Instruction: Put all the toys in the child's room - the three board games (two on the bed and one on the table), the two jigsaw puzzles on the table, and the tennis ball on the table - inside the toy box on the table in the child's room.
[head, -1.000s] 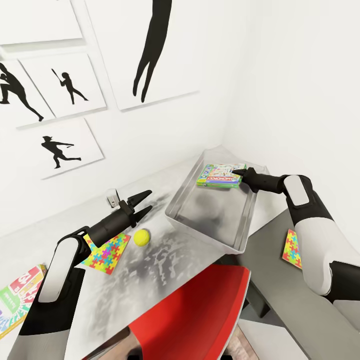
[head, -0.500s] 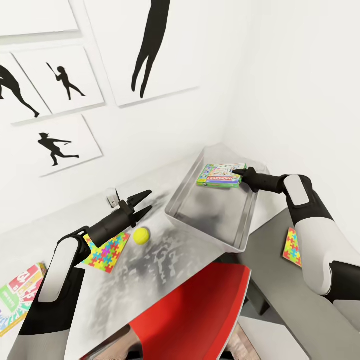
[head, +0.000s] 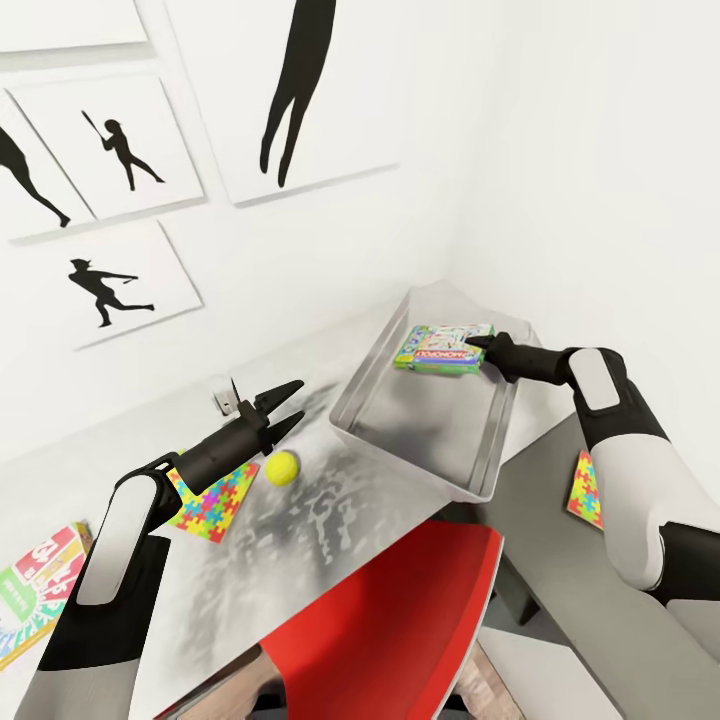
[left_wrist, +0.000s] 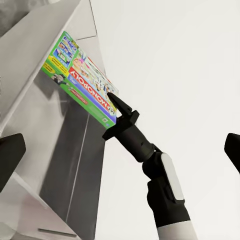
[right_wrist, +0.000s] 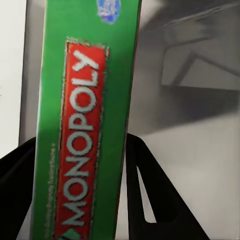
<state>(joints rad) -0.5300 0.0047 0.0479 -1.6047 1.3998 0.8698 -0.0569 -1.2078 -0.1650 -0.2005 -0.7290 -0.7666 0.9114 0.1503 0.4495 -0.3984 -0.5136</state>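
A red chair back (head: 400, 610) stands against the near edge of the counter (head: 300, 540), below the toy box (head: 425, 415). White walls meet in the corner behind the box, and black baseball-player posters (head: 110, 285) hang above the counter's far edge. A small grey fitting (head: 225, 398) sits at that far edge, just behind the left gripper (head: 283, 407).

The toy box is a shallow light grey tray with sloping sides, lying where the pale marbled top meets the dark grey section (head: 560, 560). Inside it, at its far end, is the Monopoly box (head: 443, 349): flat, green-edged, with a red band bearing the name in white. The right gripper (head: 484, 347) reaches over the tray's right rim and holds this box by its near edge, one finger on each side of it, as the right wrist view shows (right_wrist: 82, 140). The rest of the tray floor is bare.

The left gripper hangs above the marbled top with its fingers spread wide and nothing between them. Just beside it lies the tennis ball (head: 282, 467), small and yellow-green, and under the left forearm a jigsaw puzzle (head: 215, 503) in bright colours. A second jigsaw puzzle (head: 585, 490) lies on the dark section by the right arm. The Skip-Bo box (head: 30, 595) rests at the counter's left end.
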